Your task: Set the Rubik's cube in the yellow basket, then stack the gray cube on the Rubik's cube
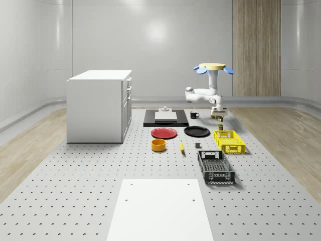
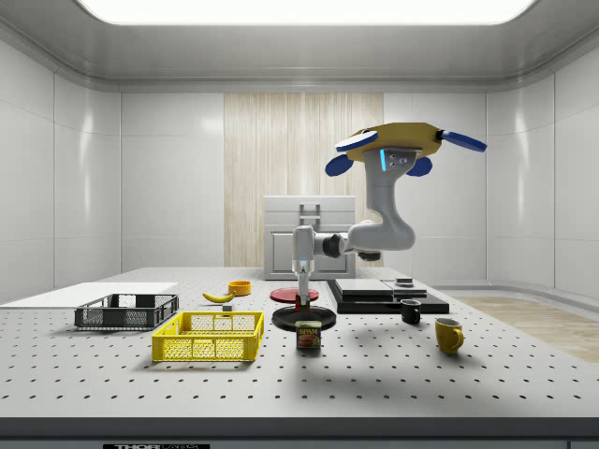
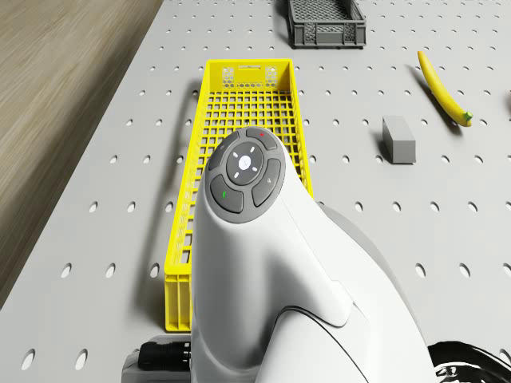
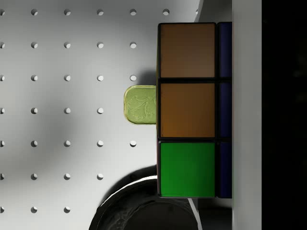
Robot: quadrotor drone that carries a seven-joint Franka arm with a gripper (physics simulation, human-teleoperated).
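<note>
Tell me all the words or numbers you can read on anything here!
"SPAM" - on the label of the can standing on the table beside the yellow basket.
Some white lettering on the table's front edge is too small to read.

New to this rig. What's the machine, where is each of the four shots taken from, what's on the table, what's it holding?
It is a simulated drone hovering above the table, with a robot arm hanging beneath it.

The views are: a whole-scene camera, a side camera, a camera on the drone's body, and one on the arm's wrist.

The gripper holds the Rubik's cube above the table, over a Spam can, near the yellow basket.

Also on the perforated table: gray cube, dark gray crate, banana, red plate, black plate, orange bowl, mugs, white cabinet.
</note>
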